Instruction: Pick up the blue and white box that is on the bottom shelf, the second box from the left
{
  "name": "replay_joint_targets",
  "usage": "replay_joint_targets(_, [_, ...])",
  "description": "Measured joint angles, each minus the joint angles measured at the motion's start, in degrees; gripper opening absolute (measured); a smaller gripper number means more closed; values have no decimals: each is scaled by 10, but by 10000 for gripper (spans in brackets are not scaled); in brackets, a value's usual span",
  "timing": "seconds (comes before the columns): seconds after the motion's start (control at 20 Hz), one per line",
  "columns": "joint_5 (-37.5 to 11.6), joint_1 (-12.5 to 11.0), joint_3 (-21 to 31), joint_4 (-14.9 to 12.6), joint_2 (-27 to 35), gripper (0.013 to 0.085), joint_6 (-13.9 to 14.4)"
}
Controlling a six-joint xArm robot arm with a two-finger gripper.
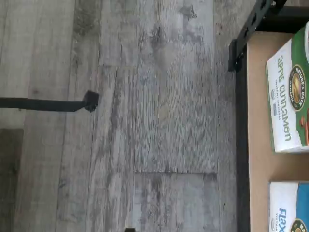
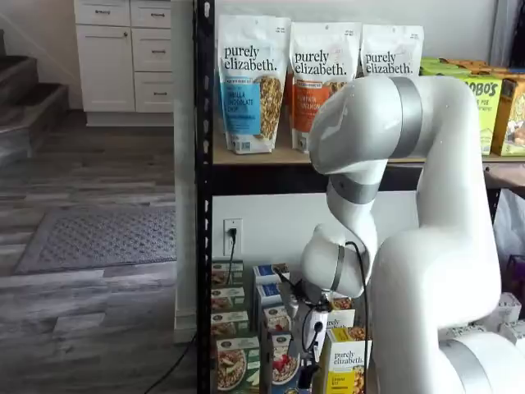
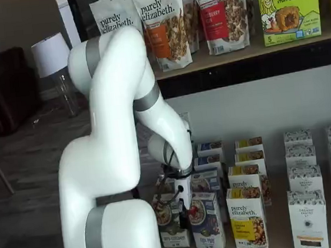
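Observation:
The blue and white box (image 3: 206, 221), a navy carton with a pictured bowl and berries, stands at the front of the bottom shelf (image 3: 280, 233). It also shows in a shelf view (image 2: 281, 365), and the wrist view shows one corner of it (image 1: 288, 208) reading "Flax". My gripper (image 3: 181, 207) hangs low in front of the shelf, just left of and in front of the blue box, between it and the green box (image 3: 165, 219). It shows in both shelf views (image 2: 308, 371). Its black fingers are wide open. Nothing is in them.
A green "Apple Cinnamon" box (image 1: 289, 99) stands beside the blue one, with a yellow-and-white "purely elizabeth" box (image 3: 247, 222) on the other side. More rows of boxes stand behind. Granola bags (image 2: 250, 82) fill the upper board. A black rack post (image 2: 203, 197) and grey plank floor (image 1: 145, 121) lie in front.

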Motion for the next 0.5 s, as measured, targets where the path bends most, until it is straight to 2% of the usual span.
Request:
replay_joint_targets(0.1, [15,-4,-7,-19,4,850,15])
replay_joint_targets(0.25, [17,-5,-11,-22,10,850,15])
replay_joint_targets(0.35, [10,-4,-10,-11,12,850,6])
replay_joint_targets(0.5, [-7,-1,-6,30,14,850,-31])
